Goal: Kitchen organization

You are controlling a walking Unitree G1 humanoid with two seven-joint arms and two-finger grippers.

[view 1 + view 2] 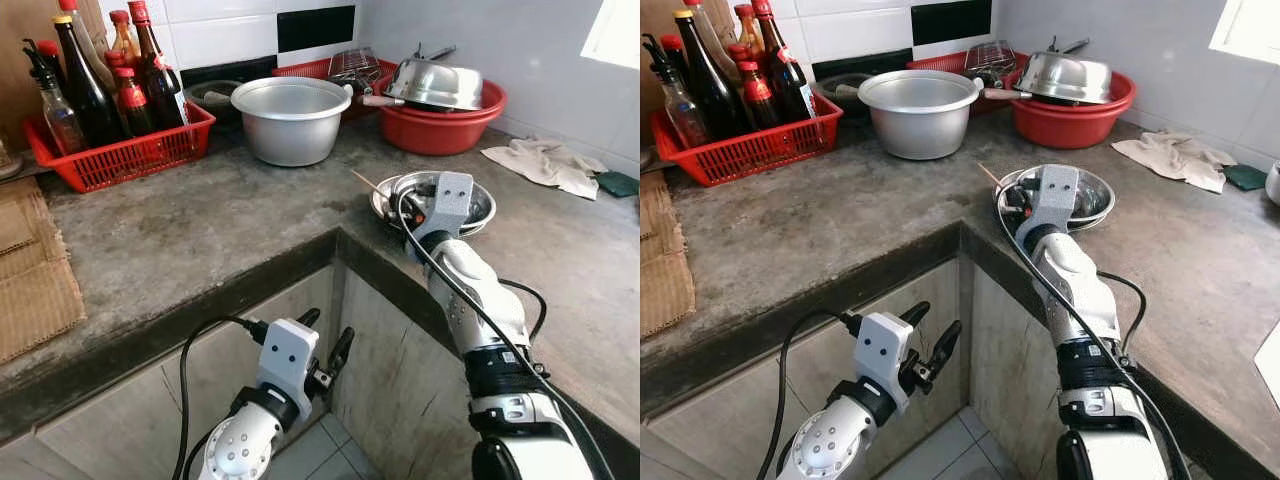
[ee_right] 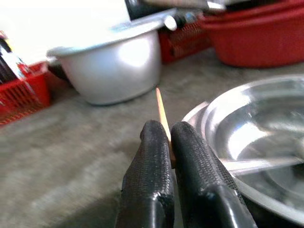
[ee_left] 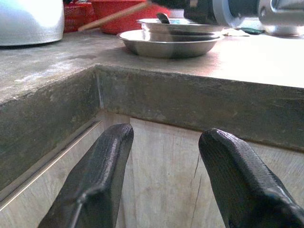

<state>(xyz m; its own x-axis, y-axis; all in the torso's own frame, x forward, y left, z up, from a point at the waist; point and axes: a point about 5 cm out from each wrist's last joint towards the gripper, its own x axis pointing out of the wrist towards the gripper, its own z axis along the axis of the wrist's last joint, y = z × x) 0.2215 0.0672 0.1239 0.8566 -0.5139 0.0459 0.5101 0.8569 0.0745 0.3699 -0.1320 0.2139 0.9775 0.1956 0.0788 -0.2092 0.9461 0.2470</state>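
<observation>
Right wrist view: right gripper [image 2: 168,142] fingers pinch a chopstick [image 2: 161,111] beside the steel bowls [image 1: 480,205] at the worktop [image 1: 200,220] inner corner; lift straight, keep pinch. Left gripper [image 3: 166,175] open, idle below.

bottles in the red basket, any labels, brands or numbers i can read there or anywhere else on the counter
None can be read.
Sauce bottles in the red basket: labels show as red and white patches, too small and blurred to read.
Right gripper, shut on a wooden stick: no marking on either.
Metal pot, steel dishes, red basin, cloth: no visible print.
</observation>
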